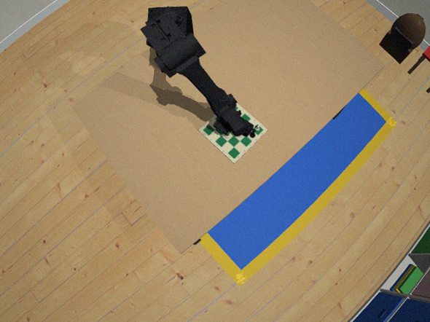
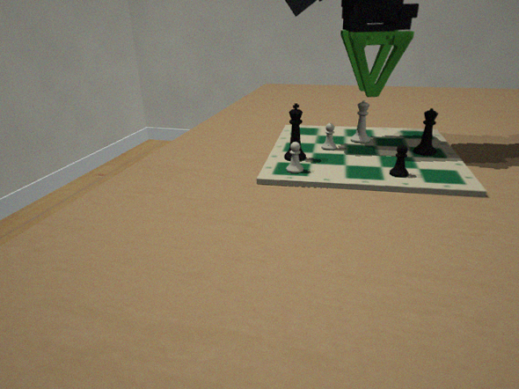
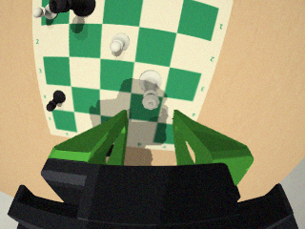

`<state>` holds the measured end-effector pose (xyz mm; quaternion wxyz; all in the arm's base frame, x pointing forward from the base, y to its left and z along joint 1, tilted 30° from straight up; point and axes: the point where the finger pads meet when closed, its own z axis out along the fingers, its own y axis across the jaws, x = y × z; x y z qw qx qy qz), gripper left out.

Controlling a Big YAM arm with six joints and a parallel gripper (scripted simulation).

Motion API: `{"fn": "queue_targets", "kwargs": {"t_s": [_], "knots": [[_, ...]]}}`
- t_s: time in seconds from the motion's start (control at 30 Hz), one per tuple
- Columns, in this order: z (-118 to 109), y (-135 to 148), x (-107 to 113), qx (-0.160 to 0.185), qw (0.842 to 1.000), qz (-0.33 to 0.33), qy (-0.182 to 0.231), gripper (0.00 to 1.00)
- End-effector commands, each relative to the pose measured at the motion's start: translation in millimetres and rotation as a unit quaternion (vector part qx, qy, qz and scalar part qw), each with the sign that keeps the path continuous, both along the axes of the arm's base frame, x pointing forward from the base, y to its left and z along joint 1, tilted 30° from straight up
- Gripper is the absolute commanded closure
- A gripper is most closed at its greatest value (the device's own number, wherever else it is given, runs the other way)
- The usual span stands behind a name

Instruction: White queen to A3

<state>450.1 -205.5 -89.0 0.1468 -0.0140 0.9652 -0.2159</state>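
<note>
The white queen [image 2: 362,121] stands upright on the green and cream chessboard [image 2: 371,160], towards its far side. In the wrist view the white queen [image 3: 151,97] is just ahead of my fingertips, on the board [image 3: 128,57]. My gripper [image 2: 370,90] hangs straight above the queen's crown with a small gap, touching nothing. Its green fingers are partly open and empty. From above, my arm covers part of the board [image 1: 231,133].
Other pieces stand upright: a black king [image 2: 295,131], a black queen [image 2: 427,132], a black pawn [image 2: 399,161], and white pawns [image 2: 329,136] [image 2: 294,158]. A blue mat with a yellow border [image 1: 300,183] lies to the right of the board.
</note>
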Motion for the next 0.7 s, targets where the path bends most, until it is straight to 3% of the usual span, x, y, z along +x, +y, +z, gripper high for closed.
{"fn": "queue_targets", "kwargs": {"t_s": [0.0,0.67], "knots": [[7.5,-3.3,2.2,-0.004,1.0,0.003,-0.01,0.6],[8.6,-4.3,4.2,-0.004,1.0,0.002,-0.009,0.6]]}}
